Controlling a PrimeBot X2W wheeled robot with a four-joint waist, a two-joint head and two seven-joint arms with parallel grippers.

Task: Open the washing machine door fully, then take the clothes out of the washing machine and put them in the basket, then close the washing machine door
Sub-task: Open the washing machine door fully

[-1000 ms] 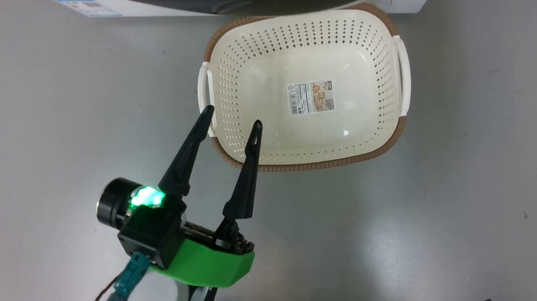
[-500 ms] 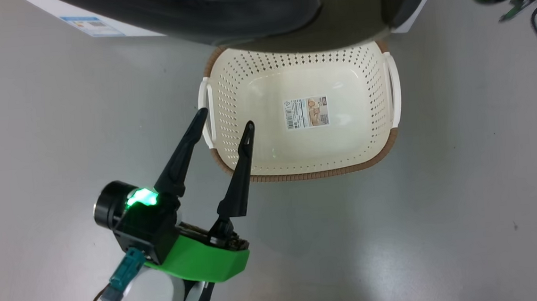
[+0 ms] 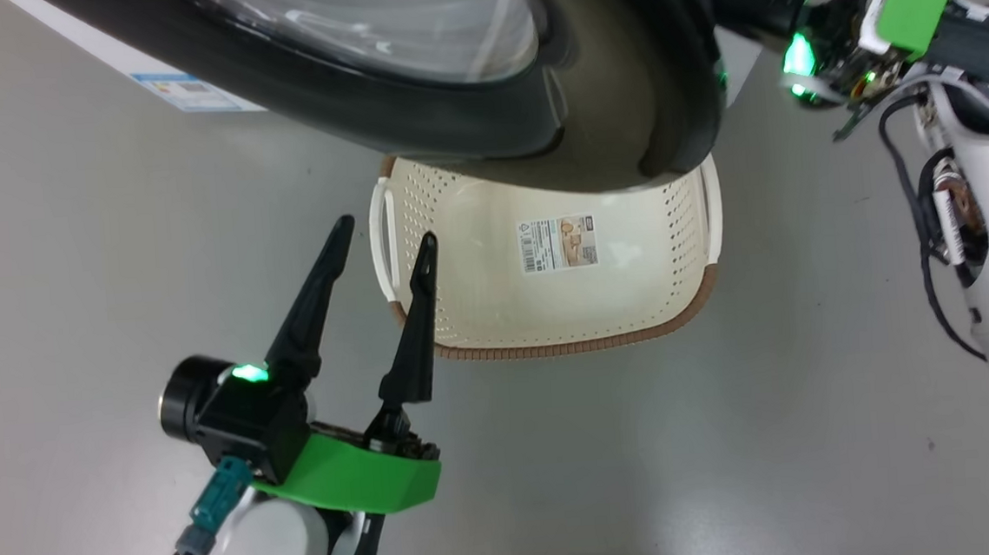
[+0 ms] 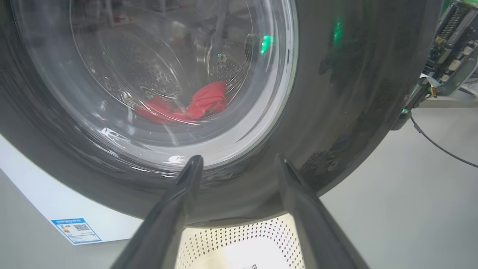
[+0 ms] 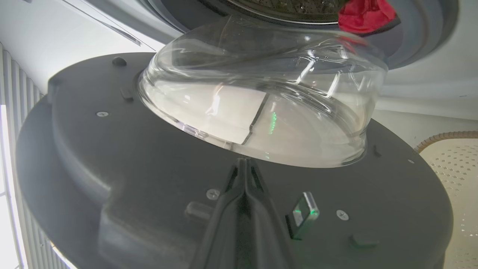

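"Red cloth in there, are those the clothes [image 4: 194, 106]?"

"Yes. They lie low in the drum [image 4: 149, 67] of the washing machine [image 4: 33, 186], behind the washing machine door [image 3: 638, 85]. Nothing is taken out yet."

"Why is the right gripper [image 5: 244, 166] behind the door?"

"Its two fingers are pressed together, holding nothing. The tip is at the door's grey inner face, just below the glass bowl [image 5: 261, 93]; whether it touches I cannot tell. My guess is that, shut, they make one stiff prod to swing the door wider, since it is only part-way open."

"And the left gripper [image 3: 386, 231]?"

"In front of the door and lower, jaws spread wide and empty, pointing at the door's black rim. I judge it stands ready to reach into the drum once the opening is free."

"The basket [image 3: 552, 347]?"

"On the floor [image 3: 113, 295] right beneath the door, its far side under the door's overhang — a short drop from the drum, I'd say. It is empty but for a sticker [image 3: 557, 243]."

"Any risk?"

"The door swings above the basket's rim — whether they clear each other I can't tell."
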